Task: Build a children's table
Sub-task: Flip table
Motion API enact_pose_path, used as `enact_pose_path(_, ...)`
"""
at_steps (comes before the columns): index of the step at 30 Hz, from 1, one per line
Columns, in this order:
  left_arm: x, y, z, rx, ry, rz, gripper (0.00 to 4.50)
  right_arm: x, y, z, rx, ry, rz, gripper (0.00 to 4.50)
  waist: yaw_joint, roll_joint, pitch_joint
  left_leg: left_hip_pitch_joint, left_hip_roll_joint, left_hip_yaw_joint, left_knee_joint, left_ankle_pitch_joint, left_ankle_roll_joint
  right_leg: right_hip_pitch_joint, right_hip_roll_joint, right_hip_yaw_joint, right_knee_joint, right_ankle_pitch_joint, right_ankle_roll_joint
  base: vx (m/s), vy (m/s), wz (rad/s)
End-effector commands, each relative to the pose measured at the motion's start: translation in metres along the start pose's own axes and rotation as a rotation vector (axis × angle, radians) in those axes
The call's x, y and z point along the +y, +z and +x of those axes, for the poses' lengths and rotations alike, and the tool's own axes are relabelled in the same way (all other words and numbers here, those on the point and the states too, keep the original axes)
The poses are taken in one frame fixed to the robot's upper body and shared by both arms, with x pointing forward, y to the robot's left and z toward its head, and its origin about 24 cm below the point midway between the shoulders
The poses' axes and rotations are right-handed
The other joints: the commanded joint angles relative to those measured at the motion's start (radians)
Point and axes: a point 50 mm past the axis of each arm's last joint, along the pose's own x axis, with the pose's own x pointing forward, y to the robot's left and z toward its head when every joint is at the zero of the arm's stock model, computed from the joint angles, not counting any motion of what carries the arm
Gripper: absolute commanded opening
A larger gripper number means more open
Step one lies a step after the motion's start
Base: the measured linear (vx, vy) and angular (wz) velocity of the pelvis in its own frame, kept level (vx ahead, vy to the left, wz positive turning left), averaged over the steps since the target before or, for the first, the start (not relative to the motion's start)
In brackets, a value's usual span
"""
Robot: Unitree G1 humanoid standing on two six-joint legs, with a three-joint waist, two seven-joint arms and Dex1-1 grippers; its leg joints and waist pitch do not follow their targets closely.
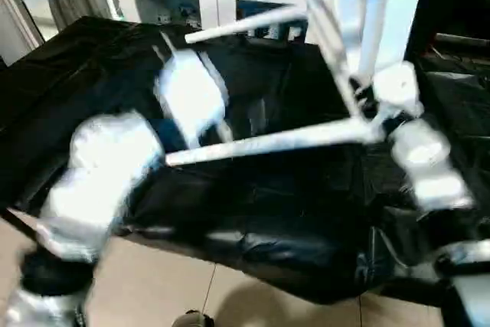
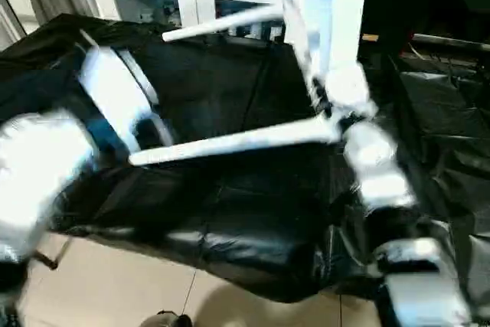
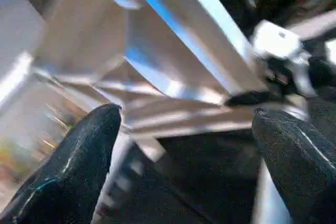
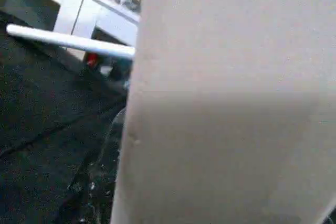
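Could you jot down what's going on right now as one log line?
stage: table lifted on edge | right gripper: holding tabletop corner | left gripper: open, near underside | legs: attached, over black-covered bench

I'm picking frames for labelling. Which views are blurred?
Left eye view: left forearm heavily smeared, table legs softer. Right eye view: the same smear. Left wrist view: tabletop streaked, fingers sharp. Right wrist view: close white surface featureless.

Below me, a table [image 1: 253,212] draped in glossy black sheeting [image 2: 230,212] spans most of my head view from the upper left to the right edge. The sheeting is wrinkled and hangs over the near edge at the lower centre. I can't make out anything resting directly on it. Pale beige floor [image 1: 168,289] shows along the bottom, beneath the overhang.
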Motion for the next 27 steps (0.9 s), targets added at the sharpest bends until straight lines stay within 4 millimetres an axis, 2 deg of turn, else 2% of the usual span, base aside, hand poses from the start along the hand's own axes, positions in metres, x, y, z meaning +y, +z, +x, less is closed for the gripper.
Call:
enact_pose_path(1,0.018,0.024,0.0,-0.076,0.057,0.09,4.5,-0.027,0.056,0.007,-0.24,-0.015,-0.324,1.98,-0.001,-0.025,-0.074,0.046,0.031,-0.006,-0.048,-0.105,0.024,0.044,-0.028,0.017,-0.062,0.058,-0.183,0.0,0.0,0.0)
enact_pose_path(2,0.023,0.032,0.0,-0.107,0.07,0.111,4.5,-0.031,0.061,0.008,-0.252,-0.017,-0.337,1.98,0.001,-0.024,-0.075,0.049,0.031,-0.005,-0.048,-0.118,0.022,0.043,-0.027,0.017,-0.062,0.05,-0.186,0.0,0.0,0.0)
enact_pose_path(3,0.023,0.032,0.0,-0.107,0.071,0.112,4.5,-0.031,0.061,0.008,-0.252,-0.017,-0.337,1.98,-0.002,-0.025,-0.073,0.044,0.03,-0.004,-0.05,-0.128,0.019,0.044,-0.03,0.015,-0.064,0.025,-0.188,0.0,0.0,0.0)
enact_pose_path(6,0.043,0.054,-0.003,-0.175,0.154,0.209,4.5,-0.043,0.078,0.012,-0.288,-0.004,-0.395,1.98,-0.001,-0.029,-0.073,0.047,0.031,0.0,-0.046,-0.136,0.02,0.04,-0.031,0.016,-0.067,0.005,-0.191,0.0,0.0,0.0)
enact_pose_path(9,0.062,0.057,-0.009,-0.109,0.259,0.332,4.5,-0.053,0.09,0.014,-0.295,0.011,-0.43,1.99,-0.004,-0.031,-0.071,0.042,0.03,0.0,-0.045,-0.132,0.026,0.04,-0.03,0.015,-0.067,-0.012,-0.178,0.0,0.0,0.0)
enact_pose_path(13,0.083,0.052,-0.015,-0.01,0.382,0.461,4.5,-0.061,0.104,0.016,-0.317,0.018,-0.465,1.99,0.0,-0.028,-0.071,0.041,0.03,-0.002,-0.044,-0.126,0.023,0.038,-0.032,0.015,-0.067,-0.022,-0.175,0.0,0.0,0.0)
enact_pose_path(16,0.089,0.043,-0.016,0.054,0.411,0.5,4.5,-0.063,0.111,0.018,-0.336,0.022,-0.474,1.99,0.0,-0.026,-0.073,0.042,0.033,-0.004,-0.044,-0.119,0.019,0.037,-0.034,0.013,-0.061,0.007,-0.191,0.0,0.0,0.0)
enact_pose_path(19,0.089,0.018,-0.019,0.203,0.376,0.515,4.5,-0.064,0.118,0.02,-0.351,0.028,-0.484,1.99,0.001,-0.024,-0.072,0.046,0.033,-0.004,-0.045,-0.149,0.01,0.033,-0.033,0.012,-0.062,-0.002,-0.202,0.0,0.0,0.0)
enact_pose_path(21,0.089,0.008,-0.021,0.265,0.364,0.516,4.5,-0.065,0.122,0.02,-0.359,0.033,-0.491,1.99,0.001,-0.026,-0.072,0.045,0.032,-0.004,-0.046,-0.161,0.004,0.034,-0.034,0.012,-0.062,-0.013,-0.203,0.0,0.0,0.0)
enact_pose_path(22,0.09,0.006,-0.022,0.259,0.395,0.493,4.5,-0.066,0.124,0.02,-0.364,0.034,-0.497,1.99,0.002,-0.019,-0.073,0.049,0.034,-0.004,-0.047,-0.167,0.0,0.03,-0.034,0.013,-0.064,-0.012,-0.204,0.0,0.0,0.0)
enact_pose_path(25,0.09,0.006,-0.022,0.238,0.419,0.463,4.5,-0.068,0.129,0.02,-0.373,0.033,-0.511,1.99,0.004,-0.02,-0.076,0.046,0.033,-0.005,-0.046,-0.148,-0.001,0.036,-0.035,0.011,-0.057,0.037,-0.217,0.0,0.0,0.0)
enact_pose_path(27,0.088,0.006,-0.021,0.227,0.417,0.439,4.5,-0.073,0.136,0.021,-0.386,0.025,-0.531,1.99,0.007,-0.024,-0.078,0.043,0.03,-0.005,-0.042,-0.124,0.015,0.039,-0.035,0.011,-0.054,0.077,-0.225,0.0,0.0,0.0)
